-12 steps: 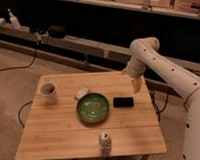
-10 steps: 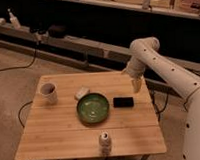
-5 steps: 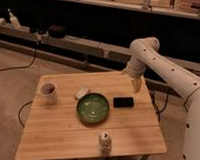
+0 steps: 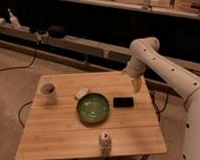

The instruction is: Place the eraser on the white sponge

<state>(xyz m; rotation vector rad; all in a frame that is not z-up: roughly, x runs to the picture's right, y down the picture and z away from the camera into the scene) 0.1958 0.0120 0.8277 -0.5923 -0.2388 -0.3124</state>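
The black eraser [image 4: 123, 101] lies flat on the wooden table [image 4: 60, 131], just right of the green bowl [image 4: 93, 108]. The off-white sponge [image 4: 82, 92] lies beyond the bowl's far left rim, between the bowl and the white mug [image 4: 48, 91]. My gripper [image 4: 137, 84] hangs from the white arm [image 4: 157, 59] above the table's far right edge, a little beyond and to the right of the eraser, and apart from it.
A small white can [image 4: 105, 141] stands near the table's front edge. A low shelf with cables and dark objects [image 4: 51, 31] runs behind the table. Carpeted floor lies to the left.
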